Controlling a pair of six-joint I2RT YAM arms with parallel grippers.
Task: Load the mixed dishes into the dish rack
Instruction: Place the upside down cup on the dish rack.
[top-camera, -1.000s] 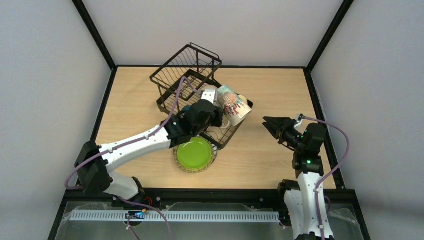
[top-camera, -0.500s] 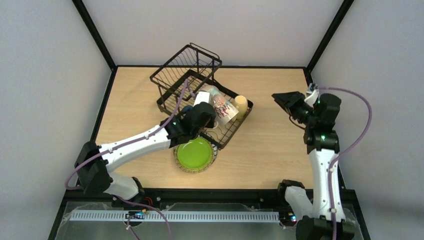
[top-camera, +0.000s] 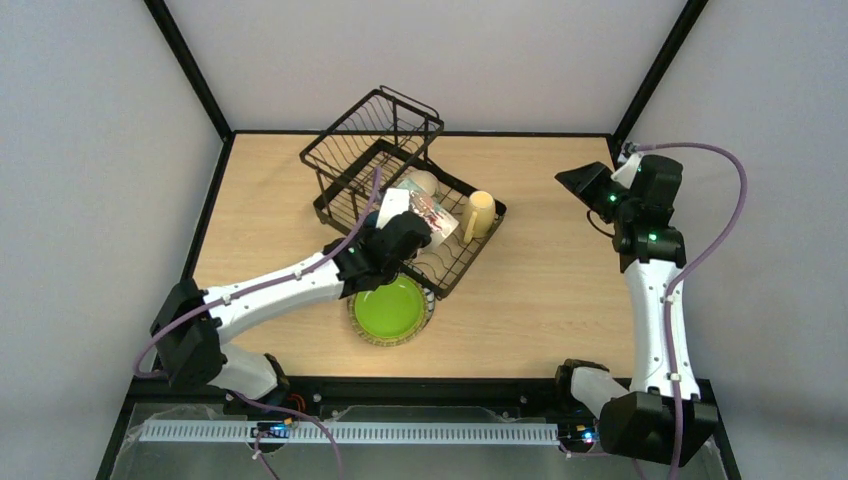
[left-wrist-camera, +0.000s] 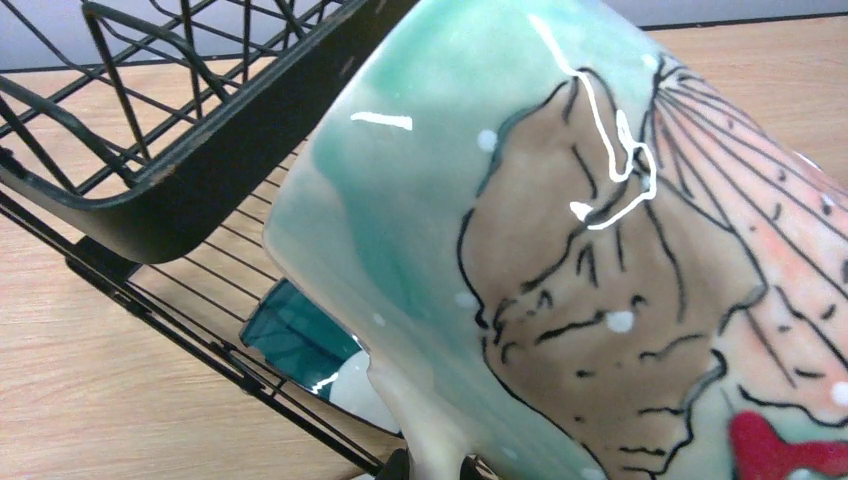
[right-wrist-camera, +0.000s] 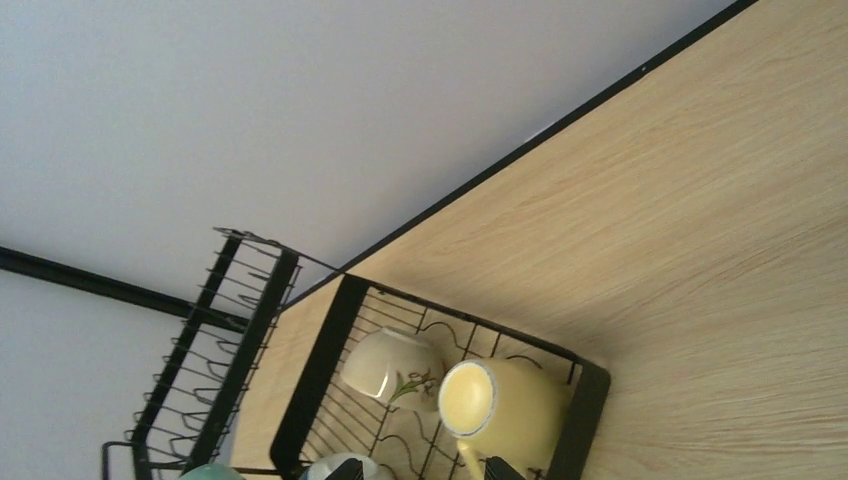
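My left gripper (top-camera: 415, 230) is shut on the handle of the cream mug (top-camera: 432, 214), whose painted green and brown side (left-wrist-camera: 560, 220) fills the left wrist view. It holds the mug tilted over the flat tray of the dish rack (top-camera: 468, 262). Under the mug shows part of the blue-outside bowl (left-wrist-camera: 295, 330). In the tray lie the yellow mug (top-camera: 479, 213) (right-wrist-camera: 515, 405) and the white bowl (top-camera: 421, 183) (right-wrist-camera: 390, 368). The green plate (top-camera: 390, 308) sits on the table in front of the rack. My right gripper (top-camera: 583, 184) (right-wrist-camera: 422, 470) is open, raised at the far right.
The rack's raised basket tier (top-camera: 375, 128) (right-wrist-camera: 205, 350) stands behind the tray, and its thick black rim (left-wrist-camera: 200, 190) is close to the held mug. Black frame posts edge the table (top-camera: 540, 300). Bare wood lies right of the rack.
My right arm has risen and swung back to the far right, still open. My left gripper has drawn the cream mug left over the tray, which uncovered the yellow mug.
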